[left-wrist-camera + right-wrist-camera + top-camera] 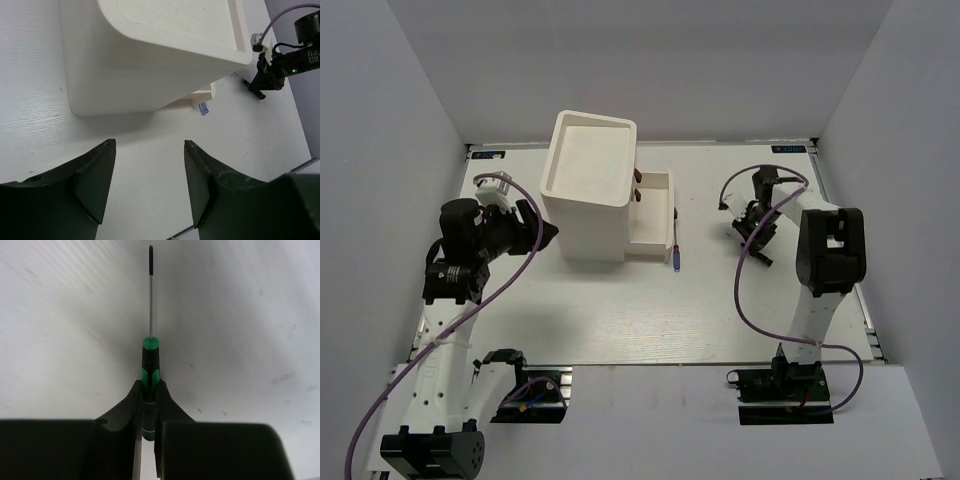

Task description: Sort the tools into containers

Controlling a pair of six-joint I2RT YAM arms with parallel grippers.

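Pinching green screwdriver (150, 352) in right pincer (150, 390), left pincer (148, 146) spread near white box (582, 225), blue-purple screwdriver (677, 252) against its drawer (655, 212)

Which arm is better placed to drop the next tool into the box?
Right: the right gripper is shut on the green screwdriver; the left gripper is open and empty beside the white box.

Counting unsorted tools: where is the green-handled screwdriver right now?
In the right wrist view the green-handled screwdriver is pinched by its handle between the shut jaws of the right gripper, at the right side of the table, well right of the white box.
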